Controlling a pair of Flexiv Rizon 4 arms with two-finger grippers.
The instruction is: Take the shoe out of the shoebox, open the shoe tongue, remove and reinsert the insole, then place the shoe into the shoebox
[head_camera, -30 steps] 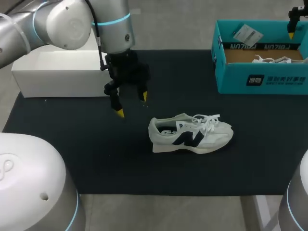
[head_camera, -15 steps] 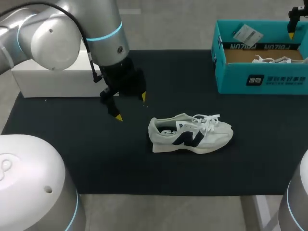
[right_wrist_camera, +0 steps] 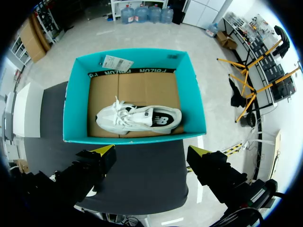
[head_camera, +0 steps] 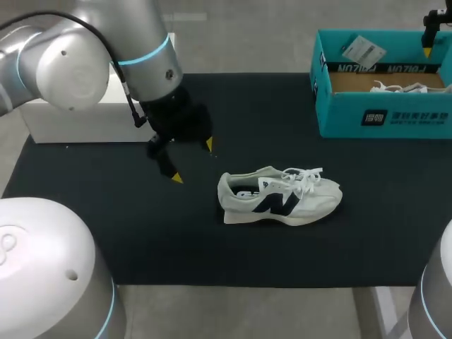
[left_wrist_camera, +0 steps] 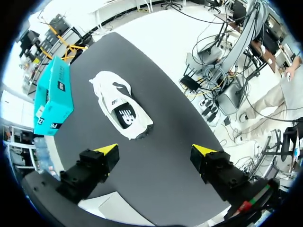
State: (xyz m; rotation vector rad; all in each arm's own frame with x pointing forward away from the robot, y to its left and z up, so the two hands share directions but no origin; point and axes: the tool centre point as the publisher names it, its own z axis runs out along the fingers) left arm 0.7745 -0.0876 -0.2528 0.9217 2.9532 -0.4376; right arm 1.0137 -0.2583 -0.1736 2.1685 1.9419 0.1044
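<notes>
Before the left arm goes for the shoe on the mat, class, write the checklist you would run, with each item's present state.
1. Shoe out of the shoebox, on the mat: ok.
2. Left jaws open, empty: ok.
3. Nothing between left jaws and shoe: ok.
4. Laces loose enough to open the tongue: cannot tell.
5. Right jaws open, above shoebox, away from the shoe: ok.
6. Bare floor in shoebox beside the second shoe: ok.

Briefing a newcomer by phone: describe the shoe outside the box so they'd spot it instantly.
On the black mat, near its middle, right of the left pincer, stands a white shoe with a dark side mark. Its twin sits inside the teal shoebox; this one rests on bare mat.
</notes>
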